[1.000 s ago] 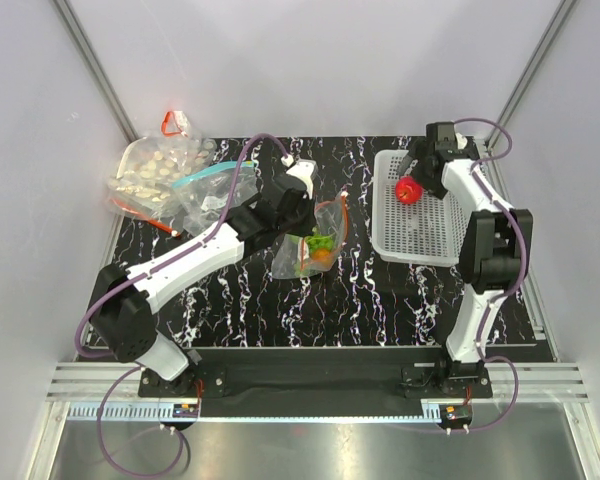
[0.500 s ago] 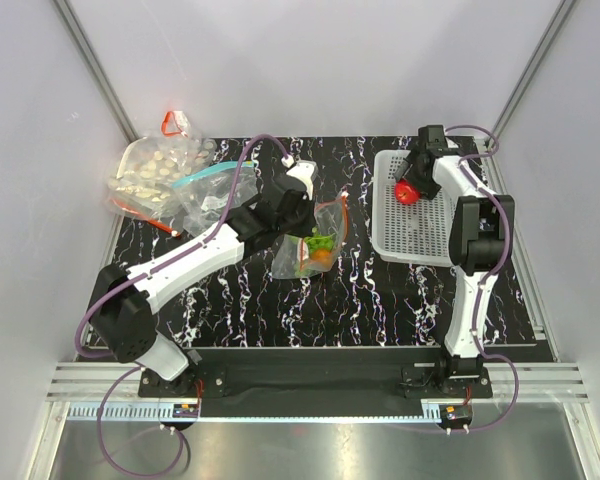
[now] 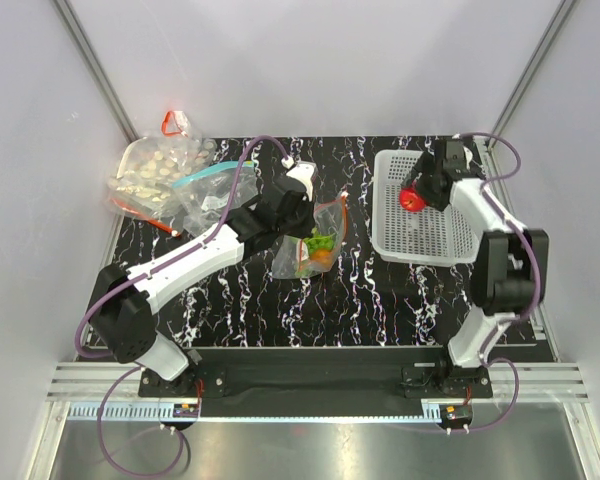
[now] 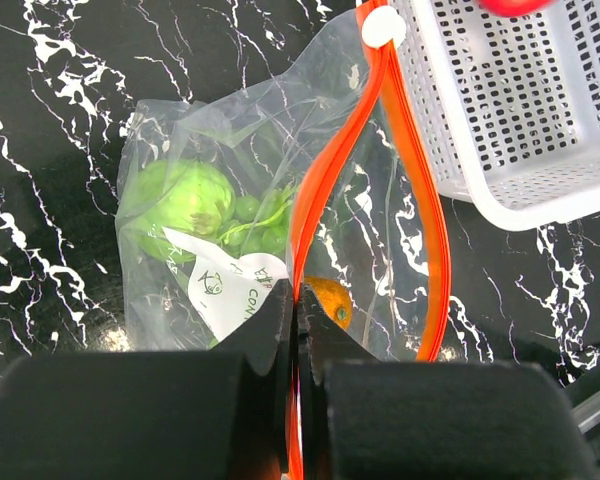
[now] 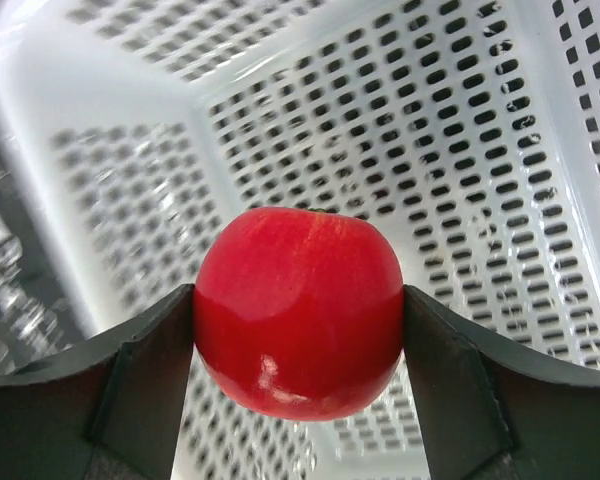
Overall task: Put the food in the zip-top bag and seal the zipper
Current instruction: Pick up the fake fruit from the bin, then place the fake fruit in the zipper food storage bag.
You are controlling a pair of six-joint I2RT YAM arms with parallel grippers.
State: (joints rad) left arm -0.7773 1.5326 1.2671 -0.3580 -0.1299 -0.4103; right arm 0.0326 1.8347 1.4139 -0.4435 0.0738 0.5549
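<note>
Seen from above, the white basket (image 3: pixel 430 238) is a perforated plastic tray on the black, white-veined table (image 3: pixel 380 300). The right gripper (image 3: pixel 414 197) holds the glossy red round fruit (image 3: pixel 412 199) over the basket's far left part. The crinkly clear zip-top bag (image 3: pixel 315 245) lies just left of the basket, with the left gripper (image 3: pixel 300 222) at its side away from the basket.

In the left wrist view, we find the left gripper (image 4: pixel 298 300) pressed together on the zipper (image 4: pixel 320 170), a thin red-orange strip. The strip's two sides bow apart in a narrow loop reaching toward the basket (image 4: pixel 500 120). Inside the film sit a smooth green roundish piece (image 4: pixel 180 200), farthest from the basket, a green grape bunch (image 4: pixel 255 225) and a brown-orange ball (image 4: pixel 330 298).

In the right wrist view, we see the red round fruit (image 5: pixel 300 310) clamped between dark matte fingers (image 5: pixel 145 380), above the basket's (image 5: pixel 380 130) slotted floor.
</note>
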